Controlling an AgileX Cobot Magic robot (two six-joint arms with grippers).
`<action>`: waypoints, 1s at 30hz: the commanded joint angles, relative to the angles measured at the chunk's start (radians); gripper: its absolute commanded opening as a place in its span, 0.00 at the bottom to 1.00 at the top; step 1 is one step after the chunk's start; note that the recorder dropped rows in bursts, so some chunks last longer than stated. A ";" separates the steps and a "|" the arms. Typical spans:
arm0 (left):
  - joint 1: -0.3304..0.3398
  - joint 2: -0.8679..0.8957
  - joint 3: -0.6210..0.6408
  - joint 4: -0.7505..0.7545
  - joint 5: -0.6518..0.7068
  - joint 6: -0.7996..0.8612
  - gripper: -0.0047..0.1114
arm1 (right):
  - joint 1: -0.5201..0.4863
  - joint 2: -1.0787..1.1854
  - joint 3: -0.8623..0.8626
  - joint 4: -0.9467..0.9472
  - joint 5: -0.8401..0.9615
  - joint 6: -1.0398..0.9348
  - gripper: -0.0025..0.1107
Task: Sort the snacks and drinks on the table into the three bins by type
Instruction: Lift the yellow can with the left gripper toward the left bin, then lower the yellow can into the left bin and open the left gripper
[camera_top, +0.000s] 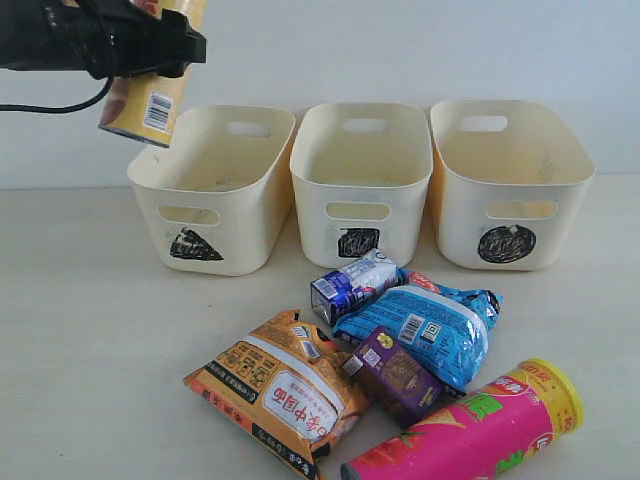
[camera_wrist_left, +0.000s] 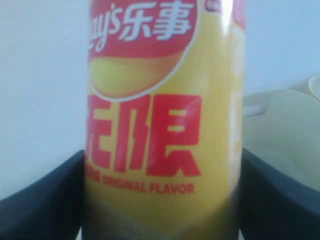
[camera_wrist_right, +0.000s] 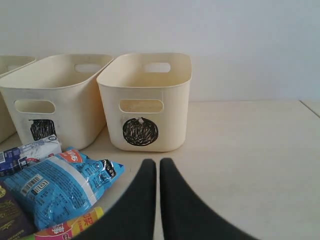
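While my left jaws grip the yellow chip tube (camera_top: 148, 108) tight on both sides, it hangs in the air at the far left, tilted, with its barcode end lowest. That end is level with the left rim of the triangle bin (camera_top: 240, 245); I cannot tell whether it is over the bin or just outside it. In my left wrist view the tube fills the space between the two dark fingers (camera_wrist_left: 45, 200), its red lettering facing the camera.

The triangle bin stands leftmost in a row along the far side of the surface (camera_top: 80, 330). The square bin (camera_top: 400, 235) is in the middle and the circle bin (camera_top: 565, 235) on the right, and all three stand side by side.

Near of the bins the other things lie in a cluster. The blue-and-white carton (camera_top: 350, 283) lies on its side just near of the square bin, touching the blue bag (camera_top: 425, 335). The dark purple carton (camera_top: 398, 375) lies between the blue bag and the orange bag (camera_top: 275, 385), which is on the left. The pink tube (camera_top: 470, 430) lies on its side nearest of all, at the right, with its yellow lid pointing right.

My right jaws are pressed almost together with nothing between them, well above the surface near of the circle bin.
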 joint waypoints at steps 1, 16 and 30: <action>0.001 0.124 -0.095 -0.012 -0.073 -0.009 0.07 | 0.000 -0.005 0.000 0.002 -0.003 -0.002 0.02; 0.001 0.392 -0.281 -0.010 -0.065 -0.009 0.07 | 0.000 -0.005 0.000 0.002 -0.003 -0.002 0.02; 0.001 0.475 -0.299 -0.010 -0.065 -0.009 0.43 | 0.000 -0.005 0.000 0.002 -0.003 -0.002 0.02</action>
